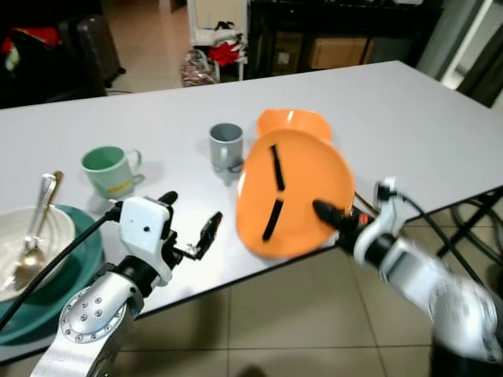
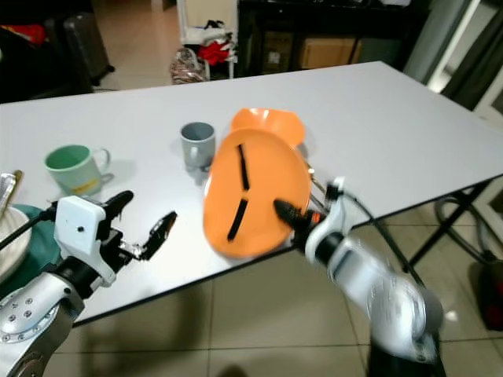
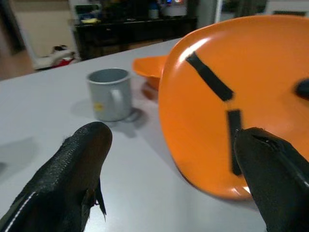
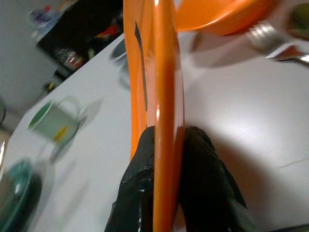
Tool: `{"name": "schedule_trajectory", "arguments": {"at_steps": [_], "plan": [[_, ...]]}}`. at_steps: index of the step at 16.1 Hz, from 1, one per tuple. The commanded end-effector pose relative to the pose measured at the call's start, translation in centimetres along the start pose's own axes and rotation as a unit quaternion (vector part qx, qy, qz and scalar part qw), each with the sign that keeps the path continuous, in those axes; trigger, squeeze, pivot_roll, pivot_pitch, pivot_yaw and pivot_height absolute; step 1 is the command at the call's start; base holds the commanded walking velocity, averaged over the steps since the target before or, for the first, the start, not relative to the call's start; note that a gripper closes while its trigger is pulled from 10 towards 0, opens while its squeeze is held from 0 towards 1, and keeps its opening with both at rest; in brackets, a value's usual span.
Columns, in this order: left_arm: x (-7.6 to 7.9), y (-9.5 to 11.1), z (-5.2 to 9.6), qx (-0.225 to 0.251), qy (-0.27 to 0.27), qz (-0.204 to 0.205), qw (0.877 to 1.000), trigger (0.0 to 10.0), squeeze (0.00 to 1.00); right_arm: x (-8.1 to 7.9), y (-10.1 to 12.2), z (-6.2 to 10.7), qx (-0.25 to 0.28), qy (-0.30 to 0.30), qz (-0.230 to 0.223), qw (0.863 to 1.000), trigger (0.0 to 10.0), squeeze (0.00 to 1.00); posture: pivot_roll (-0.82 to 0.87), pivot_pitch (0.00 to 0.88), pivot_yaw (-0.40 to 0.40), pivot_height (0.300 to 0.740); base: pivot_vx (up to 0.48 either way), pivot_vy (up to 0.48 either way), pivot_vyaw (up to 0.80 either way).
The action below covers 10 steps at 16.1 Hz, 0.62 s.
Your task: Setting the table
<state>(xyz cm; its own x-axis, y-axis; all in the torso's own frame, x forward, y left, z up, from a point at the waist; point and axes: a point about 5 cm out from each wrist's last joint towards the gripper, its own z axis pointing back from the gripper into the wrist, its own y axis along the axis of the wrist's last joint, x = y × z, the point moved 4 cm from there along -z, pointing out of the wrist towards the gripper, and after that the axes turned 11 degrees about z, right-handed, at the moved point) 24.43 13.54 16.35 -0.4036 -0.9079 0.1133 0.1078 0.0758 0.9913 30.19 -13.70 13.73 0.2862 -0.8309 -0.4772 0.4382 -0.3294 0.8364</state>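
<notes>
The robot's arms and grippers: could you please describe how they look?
Both arms are silver metal. The left gripper has two long black fingers on a white boxy housing, a round silver joint ringed with bolts and a black cable. The right gripper has black fingers, a white-and-black wrist and thin black cabling.

The silver left arm reaches in from seven o'clock, its left gripper [image 1: 189, 224] held level with the two black fingers spread wide apart and nothing between them. The silver right arm comes from five o'clock; its right gripper [image 4: 166, 169] pinches the rim of a tilted orange plastic plate [image 1: 295, 192].
</notes>
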Motion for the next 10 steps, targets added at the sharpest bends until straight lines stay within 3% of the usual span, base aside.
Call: {"name": "schedule_trajectory", "arguments": {"at_steps": [1, 4, 6, 10], "plan": [[0.4, 0.3, 0.1, 0.001, -0.013, -0.005, 1.0, 10.0, 0.0, 0.1, 0.8, -0.3, 0.006, 0.002, -0.027, 1.0, 10.0, 0.0, -0.07, 0.034, -0.05, 0.74, 0.0, 0.0, 0.0], [0.8, 0.2, 0.2, -0.007, -0.024, -0.003, 1.0, 10.0, 0.0, 1.0, -0.3, -1.7, -0.051, -0.019, -0.077, 0.996, 10.0, 0.0, -0.06, 0.037, -0.057, 0.74, 0.0, 0.0, 0.0], [1.1, 0.3, 0.3, -0.009, -0.031, 0.001, 0.999, 10.0, 0.0, 1.0, -0.6, -2.8, -0.073, -0.01, -0.137, 0.988, 10.0, 0.0, -0.06, 0.038, -0.059, 0.74, 0.0, 0.0, 0.0], [0.8, 0.5, 0.3, -0.012, -0.031, -0.005, 0.999, 10.0, 0.0, 0.4, -0.8, -4.6, -0.088, 0.014, -0.21, 0.974, 10.0, 0.0, -0.04, 0.049, -0.052, 0.74, 0.0, 0.0, 0.0]]}}
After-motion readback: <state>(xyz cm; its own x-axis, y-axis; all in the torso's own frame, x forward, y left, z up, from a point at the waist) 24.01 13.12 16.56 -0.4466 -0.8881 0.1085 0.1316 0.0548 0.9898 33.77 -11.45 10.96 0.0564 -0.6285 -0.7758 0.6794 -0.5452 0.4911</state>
